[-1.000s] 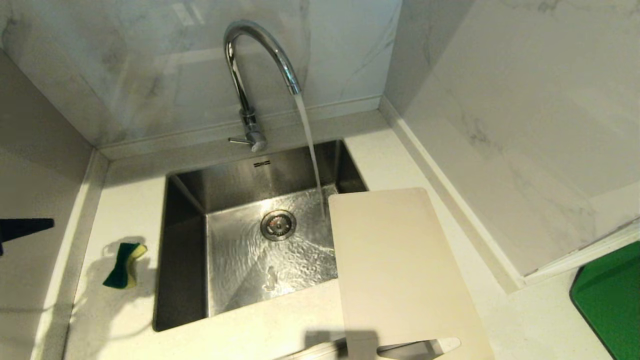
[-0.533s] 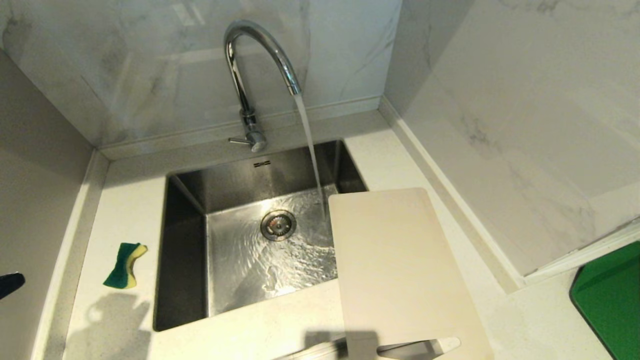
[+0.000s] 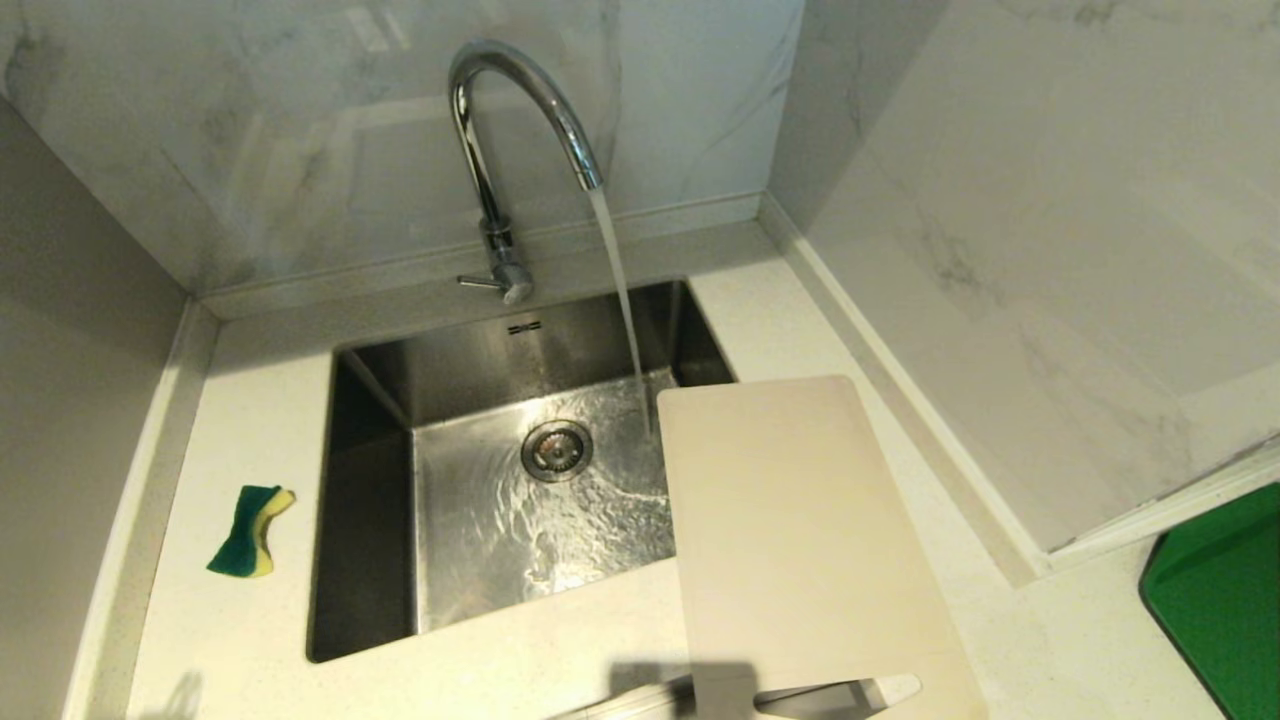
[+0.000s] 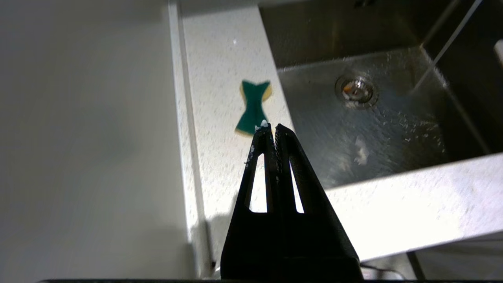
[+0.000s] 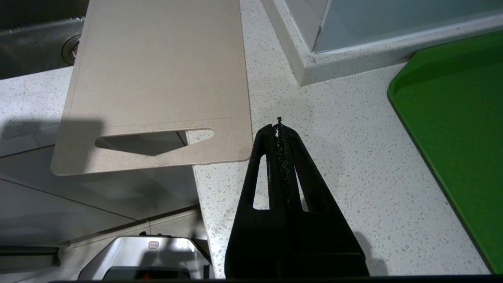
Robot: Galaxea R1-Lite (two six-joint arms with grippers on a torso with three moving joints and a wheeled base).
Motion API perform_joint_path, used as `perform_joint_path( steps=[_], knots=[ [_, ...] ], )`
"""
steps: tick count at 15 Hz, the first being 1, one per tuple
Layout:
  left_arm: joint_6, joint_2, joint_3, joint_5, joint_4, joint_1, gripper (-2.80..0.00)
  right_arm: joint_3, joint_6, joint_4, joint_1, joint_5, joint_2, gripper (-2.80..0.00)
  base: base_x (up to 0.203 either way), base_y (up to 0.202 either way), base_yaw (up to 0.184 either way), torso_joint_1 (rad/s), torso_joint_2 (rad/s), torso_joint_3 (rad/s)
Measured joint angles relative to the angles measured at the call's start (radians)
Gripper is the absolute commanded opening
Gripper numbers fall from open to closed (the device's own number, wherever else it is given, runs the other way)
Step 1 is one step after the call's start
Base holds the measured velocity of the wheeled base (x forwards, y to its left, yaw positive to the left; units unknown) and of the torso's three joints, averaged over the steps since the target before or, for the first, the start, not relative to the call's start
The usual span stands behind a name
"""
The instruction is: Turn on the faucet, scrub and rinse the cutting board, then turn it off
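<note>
The chrome gooseneck faucet (image 3: 505, 130) stands behind the steel sink (image 3: 370, 490), and water runs from its spout into the basin. A beige cutting board (image 3: 800, 540) lies on the counter at the sink's right rim, its far corner over the basin and its handle slot (image 5: 153, 140) past the counter's front edge. Neither arm shows in the head view. My left gripper (image 4: 271, 127) is shut and empty, hanging above the counter near a green and yellow sponge (image 4: 253, 107). My right gripper (image 5: 278, 126) is shut and empty, just right of the cutting board (image 5: 157, 78).
The sponge (image 3: 250, 516) lies on the counter left of the sink. A green tray (image 3: 1225, 600) sits at the far right, past a marble wall corner (image 3: 1000, 300). The drain (image 3: 556, 450) is in the middle of the basin.
My left gripper has drawn back along the left edge and out of the head view, and its shadow has slid almost off the counter. Water keeps running; the board and the sponge have not moved.
</note>
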Motion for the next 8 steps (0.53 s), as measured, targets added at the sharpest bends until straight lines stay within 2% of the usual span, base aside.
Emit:
perform_joint_path(
  steps=[3,6,8],
  knots=[
    [0.055,-0.121,0.07,0.006,0.026,0.003,-2.8,0.0,0.0,0.0,0.0,0.0,0.0,-2.8,0.0,0.0,0.0,0.0,0.0,0.0],
    [0.157,-0.271,0.161,0.003,0.056,0.014,-2.8,0.0,0.0,-0.001,0.0,0.0,0.0,-2.8,0.0,0.0,0.0,0.0,0.0,0.0],
    [0.155,-0.317,0.19,-0.025,0.057,0.017,-2.8,0.0,0.0,-0.001,0.0,0.0,0.0,-2.8,0.0,0.0,0.0,0.0,0.0,0.0]
  ],
)
